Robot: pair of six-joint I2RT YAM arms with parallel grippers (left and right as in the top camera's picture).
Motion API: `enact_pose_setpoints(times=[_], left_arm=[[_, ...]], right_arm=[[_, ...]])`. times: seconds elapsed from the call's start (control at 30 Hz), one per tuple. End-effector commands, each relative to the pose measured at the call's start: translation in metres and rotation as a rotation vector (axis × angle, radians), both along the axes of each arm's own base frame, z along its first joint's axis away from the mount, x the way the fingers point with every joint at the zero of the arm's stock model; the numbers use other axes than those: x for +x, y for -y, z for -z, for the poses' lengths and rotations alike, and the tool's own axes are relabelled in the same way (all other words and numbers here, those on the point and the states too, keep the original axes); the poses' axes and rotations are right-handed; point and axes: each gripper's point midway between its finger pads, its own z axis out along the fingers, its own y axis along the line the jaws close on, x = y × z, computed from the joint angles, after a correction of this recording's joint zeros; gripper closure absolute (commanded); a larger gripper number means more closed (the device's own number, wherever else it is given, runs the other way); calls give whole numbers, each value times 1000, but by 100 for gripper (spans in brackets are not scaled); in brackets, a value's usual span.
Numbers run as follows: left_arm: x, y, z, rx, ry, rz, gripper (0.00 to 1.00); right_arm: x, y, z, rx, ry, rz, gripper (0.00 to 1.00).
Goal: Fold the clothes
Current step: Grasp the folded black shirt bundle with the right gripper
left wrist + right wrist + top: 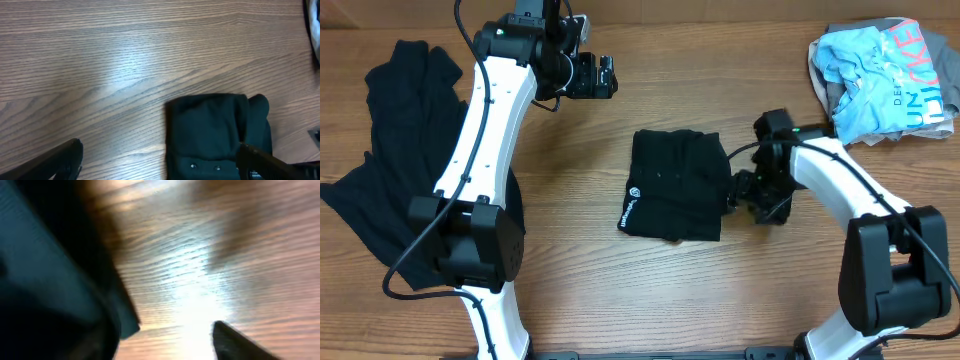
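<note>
Folded black garment (675, 185) lies mid-frame, long axis vertical; my right hand (742, 195) at its right edge, released; left hand (605, 77) open, farther.

Overhead straight down; wrist views low over table (100, 60), sharing folded garment (675, 185).

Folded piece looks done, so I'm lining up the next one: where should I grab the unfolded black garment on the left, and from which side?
Take the unfolded black garment at its upper edge near the top corner, coming straight down with the left gripper; that part lies flat on the table.
</note>
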Motion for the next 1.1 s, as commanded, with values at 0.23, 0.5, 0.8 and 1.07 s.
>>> enact_pose_setpoints(times=[0.23, 0.5, 0.8, 1.07], left_arm=[[3, -6, -16, 30, 55, 2, 0], [1, -7, -15, 31, 45, 3, 0], [0, -7, -15, 32, 40, 3, 0], [-1, -7, -14, 32, 36, 3, 0]], right_arm=[[81, 4, -46, 64, 384, -186, 12], [100, -22, -10, 212, 401, -285, 9], [77, -46, 9, 385, 299, -318, 10], [52, -58, 31, 443, 207, -321, 16]])
